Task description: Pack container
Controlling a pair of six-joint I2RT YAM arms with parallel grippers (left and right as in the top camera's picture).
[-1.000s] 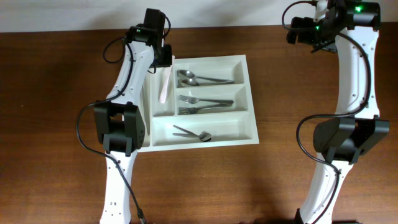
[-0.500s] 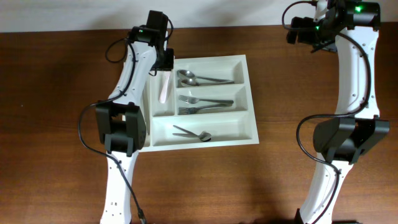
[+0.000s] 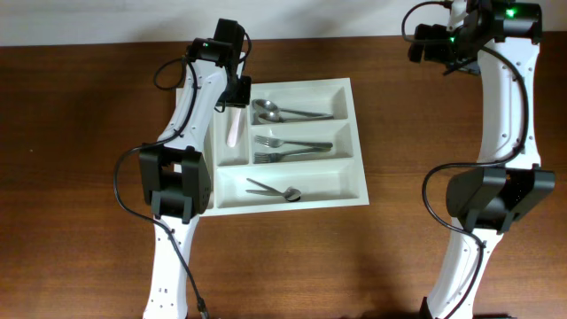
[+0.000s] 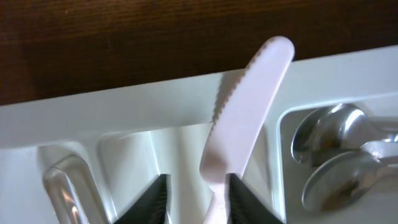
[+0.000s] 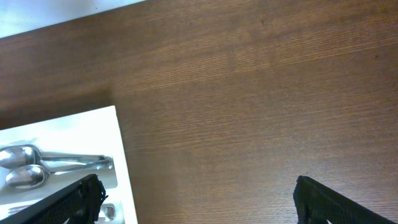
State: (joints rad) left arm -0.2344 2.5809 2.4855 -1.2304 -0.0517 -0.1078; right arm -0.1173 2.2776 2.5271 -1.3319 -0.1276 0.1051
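Observation:
The container, a white cutlery tray (image 3: 361, 168), lies mid-table. A pale pink plastic knife (image 3: 235, 124) lies in its narrow upright compartment, serrated tip resting on the far rim in the left wrist view (image 4: 249, 106). My left gripper (image 3: 239, 92) hangs over the knife's far end. Its jaws (image 4: 196, 199) are open, and the knife handle lies between them, against the right finger. My right gripper (image 3: 434, 42) is open and empty (image 5: 199, 199) above bare table at the far right. The tray's corner shows there too (image 5: 121, 162).
Two metal spoons (image 3: 275, 111) lie in the top wide compartment, forks (image 3: 292, 148) in the middle one, and a spoon with another utensil (image 3: 276, 190) in the near one. A shiny utensil end (image 4: 68, 186) sits in the other narrow compartment. Brown wooden table (image 3: 425, 266) surrounds the tray.
My left gripper has shifted slightly right and towards the near side over the narrow compartment. The pink knife stays in that compartment. The right arm has not moved.

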